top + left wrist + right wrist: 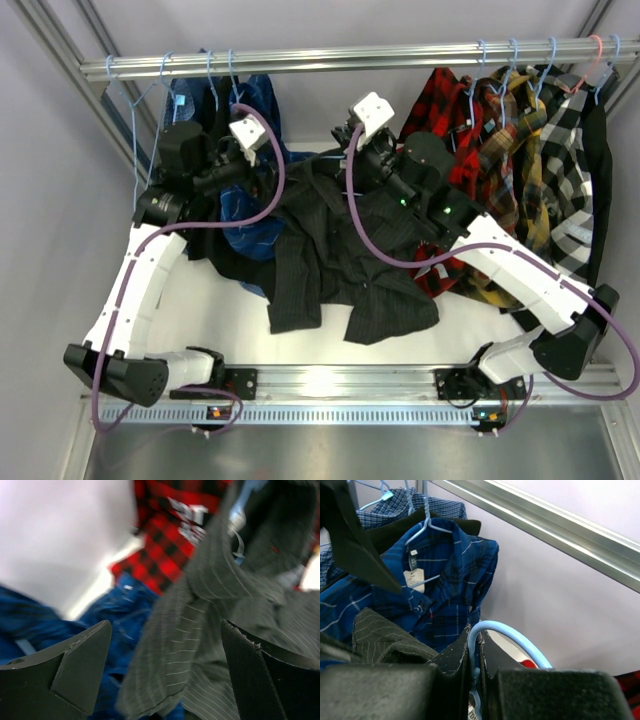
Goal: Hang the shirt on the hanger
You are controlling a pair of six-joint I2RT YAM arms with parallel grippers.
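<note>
The dark pinstriped shirt (340, 250) lies crumpled across the middle of the table. My left gripper (262, 190) is at its upper left edge. In the left wrist view the gripper (165, 655) is open, and a fold of the shirt (200, 625) hangs between the two fingers (85, 665). My right gripper (350, 165) is above the shirt's collar end. In the right wrist view it (475, 652) is shut on the light-blue wire hanger (512, 636) just below the hook. The rest of the hanger is hidden under the fingers and the shirt.
A metal rail (340, 58) runs along the back. Blue checked shirts (215, 100) hang at its left, and a red-and-black plaid shirt (440, 100) and several other plaid shirts (540, 130) at its right. A blue shirt (255, 235) hangs partly behind the dark shirt.
</note>
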